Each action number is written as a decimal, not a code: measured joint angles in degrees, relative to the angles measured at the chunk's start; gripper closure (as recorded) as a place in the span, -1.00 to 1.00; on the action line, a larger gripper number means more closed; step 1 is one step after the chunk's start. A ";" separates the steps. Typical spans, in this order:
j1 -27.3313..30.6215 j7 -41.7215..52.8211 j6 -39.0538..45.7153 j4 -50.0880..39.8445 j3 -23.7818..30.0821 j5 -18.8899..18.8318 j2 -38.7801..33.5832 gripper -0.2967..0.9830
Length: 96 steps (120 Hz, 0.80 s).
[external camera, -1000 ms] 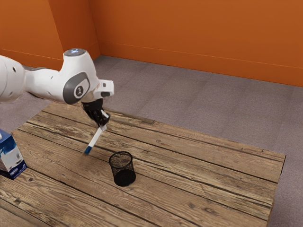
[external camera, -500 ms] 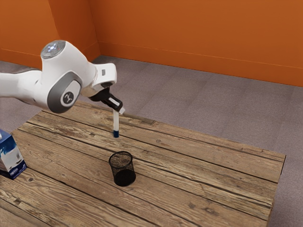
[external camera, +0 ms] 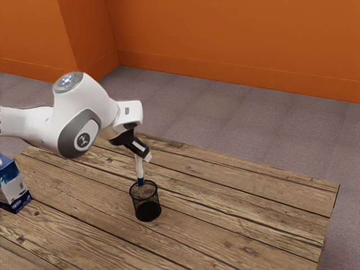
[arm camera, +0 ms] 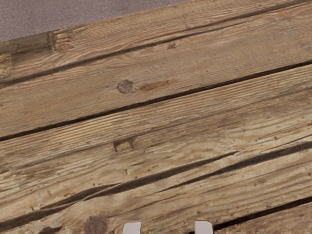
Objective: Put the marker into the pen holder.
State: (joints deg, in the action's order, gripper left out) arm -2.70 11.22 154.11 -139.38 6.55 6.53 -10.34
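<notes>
White robot arm reaching in from the exterior view's left, its elbow raised and its hand angled down over a wooden worktop (external camera: 242, 225), the black tool (external camera: 144, 158) closed on the upper end of a white marker (external camera: 139, 167). The marker hangs nearly upright, blue end at the mouth of a black mesh pen holder (external camera: 147, 210). A blue-and-white carton (external camera: 12, 187) bears print too small to read.
</notes>
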 joint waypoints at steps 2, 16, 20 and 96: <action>0.01 0.01 0.01 -0.05 0.00 0.10 0.34 0.61; 0.07 0.11 0.47 -0.14 0.03 0.59 2.72 0.61; 0.08 0.15 0.65 -0.13 0.04 0.67 3.10 0.60; -0.55 1.93 -35.83 44.13 -13.25 -1.33 16.98 -0.45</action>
State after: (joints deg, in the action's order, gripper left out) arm -3.25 13.15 118.27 -95.25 -6.70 5.19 6.63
